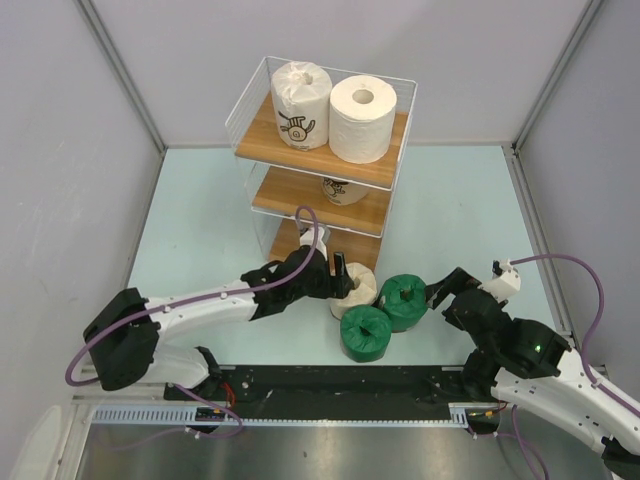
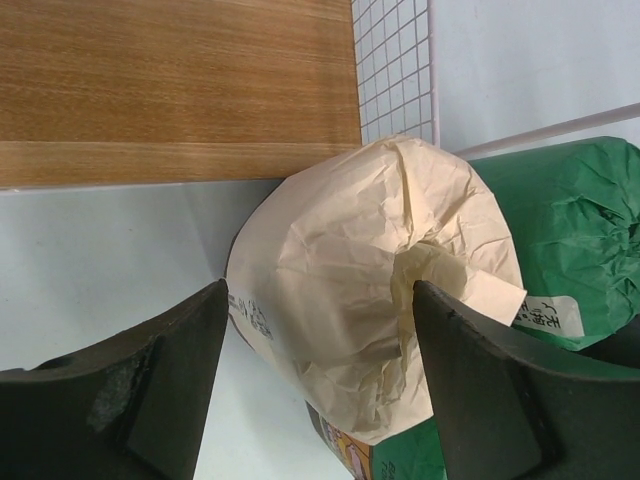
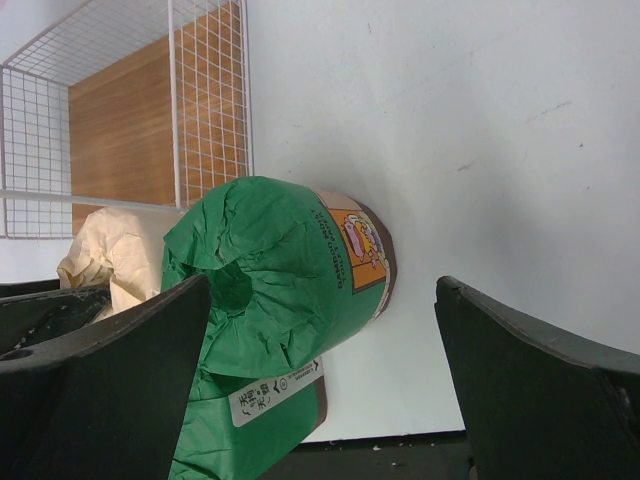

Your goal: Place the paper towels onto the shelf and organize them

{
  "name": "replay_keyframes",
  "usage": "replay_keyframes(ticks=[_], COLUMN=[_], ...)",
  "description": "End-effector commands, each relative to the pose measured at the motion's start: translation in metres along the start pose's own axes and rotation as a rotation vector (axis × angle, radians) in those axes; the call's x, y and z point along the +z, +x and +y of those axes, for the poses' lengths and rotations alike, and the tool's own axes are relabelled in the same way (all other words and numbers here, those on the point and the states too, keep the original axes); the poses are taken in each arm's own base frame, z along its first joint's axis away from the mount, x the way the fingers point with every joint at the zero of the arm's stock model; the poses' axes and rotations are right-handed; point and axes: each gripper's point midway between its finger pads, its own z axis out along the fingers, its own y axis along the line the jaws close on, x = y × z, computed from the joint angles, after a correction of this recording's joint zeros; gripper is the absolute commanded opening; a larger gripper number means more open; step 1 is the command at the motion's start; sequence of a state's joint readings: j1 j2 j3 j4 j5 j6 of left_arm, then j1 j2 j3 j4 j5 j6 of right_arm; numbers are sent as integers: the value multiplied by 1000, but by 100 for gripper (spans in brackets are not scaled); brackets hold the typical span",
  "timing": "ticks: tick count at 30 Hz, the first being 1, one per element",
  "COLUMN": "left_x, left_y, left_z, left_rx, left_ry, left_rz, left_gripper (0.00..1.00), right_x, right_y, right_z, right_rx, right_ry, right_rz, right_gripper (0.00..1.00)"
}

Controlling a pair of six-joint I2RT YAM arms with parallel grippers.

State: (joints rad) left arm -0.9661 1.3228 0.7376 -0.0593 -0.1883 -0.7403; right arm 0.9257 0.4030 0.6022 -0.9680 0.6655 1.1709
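Left wrist: beige roll point(image 2: 340, 260) sits between parted fingers of left gripper point(image 2: 320, 300); right gripper point(image 3: 322, 290), wide apart, faces green roll point(image 3: 280, 260).

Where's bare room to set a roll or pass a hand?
Free: table left of the shelf, table right of it, middle board left of the middle roll. Crowded: shelf front, beige roll, two green rolls, left hand, right hand.

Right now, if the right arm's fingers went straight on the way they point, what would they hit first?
Most likely the dark green roll, the one nearer the shelf: it sits straight ahead, between the open right fingers. The beige roll lies beyond it, though depth is hard to judge.
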Motion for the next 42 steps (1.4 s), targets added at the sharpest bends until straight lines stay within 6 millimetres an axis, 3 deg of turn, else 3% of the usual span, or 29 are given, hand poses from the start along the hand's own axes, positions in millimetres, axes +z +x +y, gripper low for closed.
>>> replay_keyframes(ticks=[1, 11, 31, 38, 42], left_x=[1, 4, 20, 15, 1], left_y=[-16, -23, 0, -2, -13], left_z=[-19, -21, -8, -10, -18], left_rx=[10, 12, 55, 50, 33], left_ry=[35, 14, -47, -32, 8], left_rz=[-33, -39, 48, 33, -5], left_gripper=[79, 75, 72, 64, 63], right_x=[2, 2, 2, 2, 2], right_y=[-3, -3, -2, -2, -2], right_z=[-3, -3, -3, -3, -3], right_rx=[16, 16, 19, 18, 21], right_ry=[17, 17, 16, 18, 19], right_rz=[-23, -23, -17, -18, -17], right_gripper=[100, 100, 100, 100, 100])
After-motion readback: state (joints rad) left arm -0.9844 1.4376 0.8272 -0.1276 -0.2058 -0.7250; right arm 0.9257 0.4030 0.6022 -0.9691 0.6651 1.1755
